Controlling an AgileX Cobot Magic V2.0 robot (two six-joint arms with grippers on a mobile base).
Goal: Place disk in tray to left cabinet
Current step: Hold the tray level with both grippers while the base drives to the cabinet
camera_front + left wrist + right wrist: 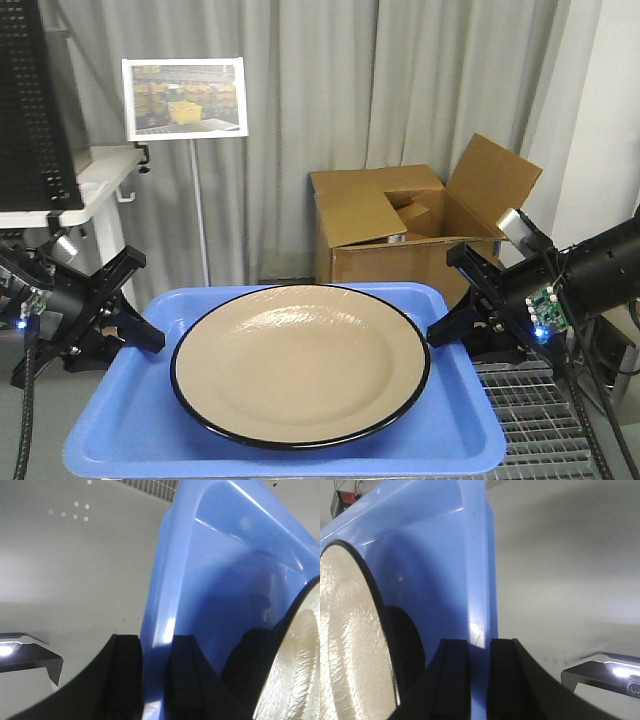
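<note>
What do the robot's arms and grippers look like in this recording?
Both arms are matte black. The left gripper and right gripper have angular black fingers. Each wrist carries a green circuit board with a blue light, a silver camera module and black cables.

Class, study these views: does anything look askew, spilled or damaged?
Nothing stands out. The disk lies flat and centred in the tray, unbroken, and the left claw and right claw each grip one side rim squarely.
</note>
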